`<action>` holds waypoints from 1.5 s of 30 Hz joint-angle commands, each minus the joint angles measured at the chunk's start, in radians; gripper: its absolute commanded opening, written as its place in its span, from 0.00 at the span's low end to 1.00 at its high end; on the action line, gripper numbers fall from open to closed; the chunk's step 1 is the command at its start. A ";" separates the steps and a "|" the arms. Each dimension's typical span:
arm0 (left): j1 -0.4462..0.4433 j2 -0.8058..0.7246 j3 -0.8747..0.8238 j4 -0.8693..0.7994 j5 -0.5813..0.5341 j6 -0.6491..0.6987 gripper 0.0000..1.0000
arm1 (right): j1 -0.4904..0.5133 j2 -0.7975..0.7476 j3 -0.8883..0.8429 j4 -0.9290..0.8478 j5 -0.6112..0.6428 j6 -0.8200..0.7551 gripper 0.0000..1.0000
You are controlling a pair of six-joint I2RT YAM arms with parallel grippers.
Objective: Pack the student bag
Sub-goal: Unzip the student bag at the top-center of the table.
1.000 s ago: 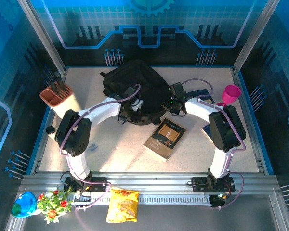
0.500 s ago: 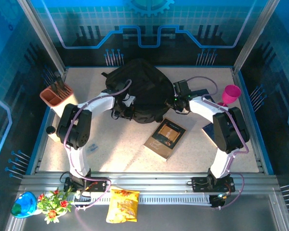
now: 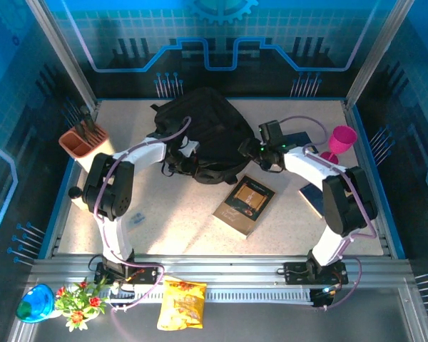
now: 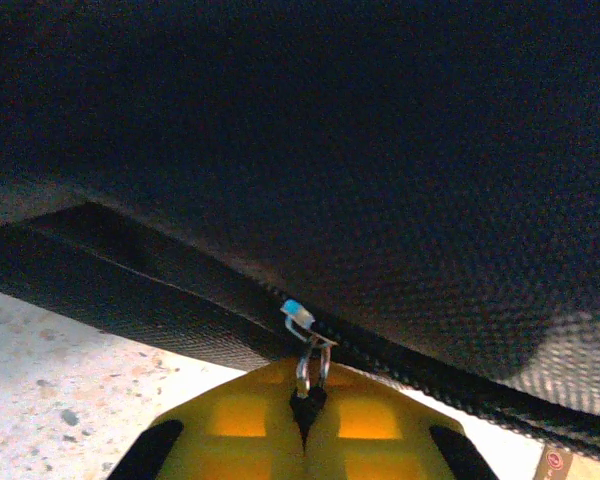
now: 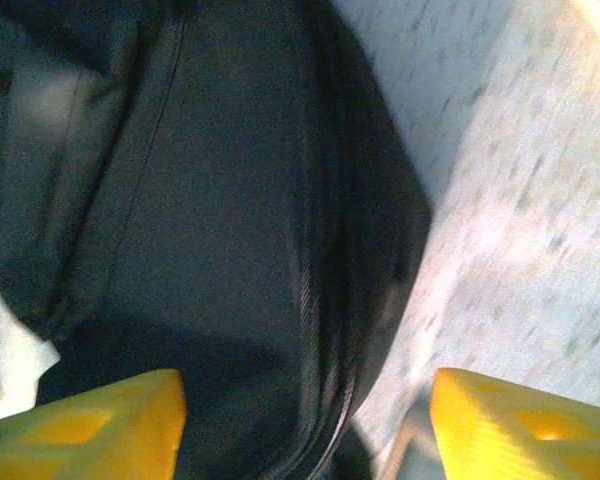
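The student bag (image 3: 203, 132) is a large black backpack lying at the back middle of the table. My left gripper (image 3: 177, 164) sits at its near-left edge. In the left wrist view its yellow fingers (image 4: 240, 430) are shut on the metal zipper pull (image 4: 309, 365), just below the zipper line (image 4: 430, 365) of the bag (image 4: 330, 150). My right gripper (image 3: 251, 152) is at the bag's right edge. It (image 5: 310, 430) stands open, with the bag's seamed edge (image 5: 325, 300) between the spread yellow fingers (image 5: 80, 425).
A brown book (image 3: 244, 204) lies just in front of the bag. A dark notebook (image 3: 314, 197) and a pink cup (image 3: 341, 139) are on the right, a pencil holder (image 3: 82, 141) on the left. A snack bag (image 3: 182, 303) lies on the front rail.
My left gripper has drawn left along the bag's near edge, and the bag has bulged and shifted slightly toward the back. The right arm's elbow swung out to the right.
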 commanded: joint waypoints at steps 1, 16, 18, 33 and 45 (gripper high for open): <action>-0.011 -0.049 -0.026 0.020 0.063 0.018 0.00 | 0.107 -0.056 -0.044 -0.030 0.015 0.155 0.76; -0.106 -0.069 -0.085 0.092 0.092 -0.031 0.00 | 0.193 0.005 -0.034 0.006 0.075 0.347 0.89; -0.105 -0.071 -0.084 0.085 0.073 -0.024 0.00 | 0.192 0.023 -0.035 0.013 0.077 0.349 0.83; 0.011 -0.123 -0.126 0.047 -0.072 -0.028 0.00 | 0.133 0.011 -0.019 -0.038 0.180 0.167 0.19; 0.043 -0.046 -0.026 0.036 -0.046 -0.042 0.00 | 0.120 0.013 -0.020 -0.014 0.159 0.111 0.12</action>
